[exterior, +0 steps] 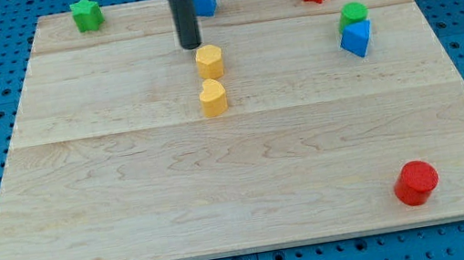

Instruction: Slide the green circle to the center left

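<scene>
Far right on the board, the green circle touches one of two blue blocks; my tip, no jaws, stands beside two yellow blocks.

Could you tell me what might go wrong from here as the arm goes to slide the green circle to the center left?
1. The green circle touches the blue block just below it, so a push may drag that along.
2. My tip sits right beside the two yellow blocks, far left of the circle; leaving carelessly could knock them.
3. Those yellow blocks may block the leftward path.
</scene>
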`<state>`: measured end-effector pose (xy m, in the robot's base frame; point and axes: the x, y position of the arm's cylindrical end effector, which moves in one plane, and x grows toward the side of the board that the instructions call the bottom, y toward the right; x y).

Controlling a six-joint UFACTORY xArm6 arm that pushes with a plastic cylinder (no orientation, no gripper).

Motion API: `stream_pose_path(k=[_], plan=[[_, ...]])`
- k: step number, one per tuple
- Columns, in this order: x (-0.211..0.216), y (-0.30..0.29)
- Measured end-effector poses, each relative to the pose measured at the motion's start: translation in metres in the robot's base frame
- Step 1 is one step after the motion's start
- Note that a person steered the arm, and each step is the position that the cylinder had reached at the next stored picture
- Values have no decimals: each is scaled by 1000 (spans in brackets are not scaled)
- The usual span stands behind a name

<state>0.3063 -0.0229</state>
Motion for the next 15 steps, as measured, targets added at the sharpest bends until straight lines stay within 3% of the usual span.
stream_pose_path(k=[1,2,3,4,5,7,9,11,15], plan=[[70,45],[96,138],[91,276],[15,339],[-8,279],[19,82],[20,-17],[28,-52],[46,-59]])
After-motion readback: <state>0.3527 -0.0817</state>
